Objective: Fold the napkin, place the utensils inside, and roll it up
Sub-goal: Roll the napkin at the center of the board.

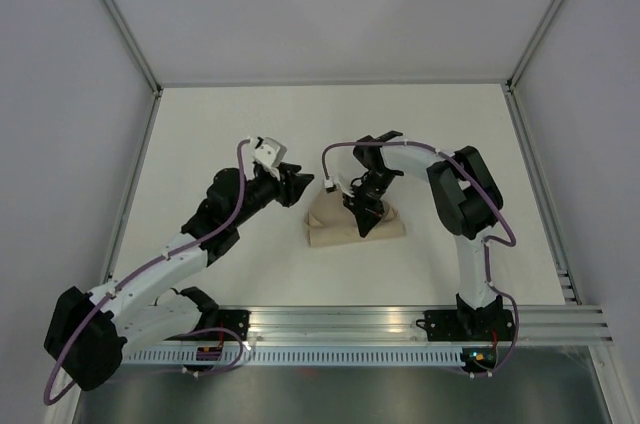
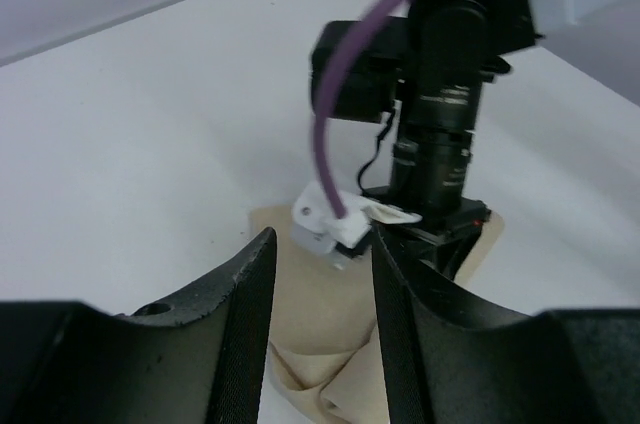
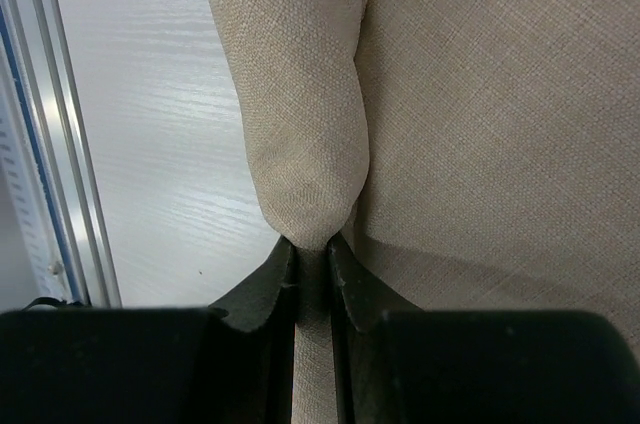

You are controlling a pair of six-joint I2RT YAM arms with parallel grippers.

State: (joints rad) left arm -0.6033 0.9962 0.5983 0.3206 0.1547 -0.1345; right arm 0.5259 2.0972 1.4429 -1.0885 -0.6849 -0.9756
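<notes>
The beige napkin [image 1: 335,227] lies bunched and folded at the table's middle. It also shows in the left wrist view [image 2: 330,334] and the right wrist view [image 3: 480,124]. My right gripper [image 1: 362,216] points down onto it and is shut on a pinched fold of the cloth [image 3: 312,254]. My left gripper [image 1: 302,185] hovers just left of the napkin's far left corner, open and empty, its jaws framing the cloth [image 2: 318,344]. The fork is hidden; I see it in no view.
The aluminium rail [image 1: 400,322] runs along the near edge and shows in the right wrist view [image 3: 45,144]. White walls with metal posts [image 1: 120,24] enclose the table. The right arm's wrist [image 2: 440,124] stands close in front of the left gripper.
</notes>
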